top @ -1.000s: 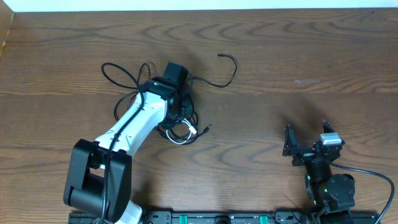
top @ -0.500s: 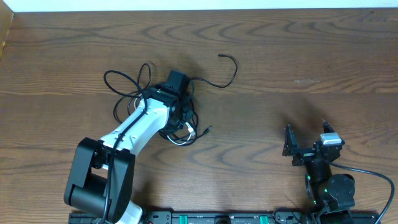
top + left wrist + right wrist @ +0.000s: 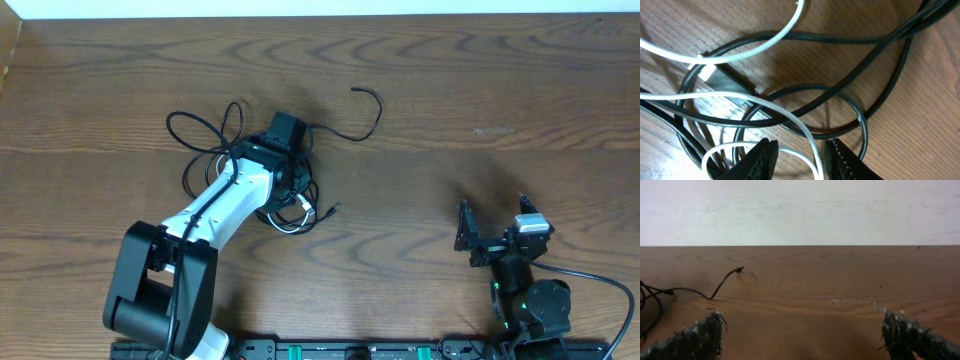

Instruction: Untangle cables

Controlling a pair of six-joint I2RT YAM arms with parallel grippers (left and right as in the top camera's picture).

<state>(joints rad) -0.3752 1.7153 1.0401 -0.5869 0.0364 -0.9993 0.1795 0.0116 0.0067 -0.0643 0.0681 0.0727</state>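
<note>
Two robot arms at a brown wood-grain worktop [image 3: 560, 90], one knot of cables [image 3: 290, 205] between them and the far edge. The knot lies left of centre, under the wrist of the white left arm [image 3: 225, 200], which reaches over it and hides its middle from above.

One white cable [image 3: 756, 100] shows, looping through the pile. The black cables [image 3: 840, 37] cross and coil over one another so closely that their number cannot be told. One black loop [image 3: 205, 135] spills out to the left. One black tail [image 3: 372, 125] curves away to the right and ends in a free tip [image 3: 740, 270]. A small plug end [image 3: 335, 208] pokes out at the near right, and a dark plug [image 3: 725, 80] lies flat inside the tangle.

The left hand [image 3: 800, 145] sits low over the pile, its fingers [image 3: 762, 157] narrowly apart with the white cable running between them. A gap remains on either side of the cord, so no pinch is visible.

The right hand [image 3: 800, 340] is spread wide and holds nothing. It stands well apart from the cables at the near right, on the dark right arm [image 3: 525, 300], from whose wrist a thicker black cord [image 3: 600, 280] trails.

A pale scuff [image 3: 492, 130] marks the bare wood to the right. Beyond the far edge rises a plain white wall [image 3: 800, 210].
</note>
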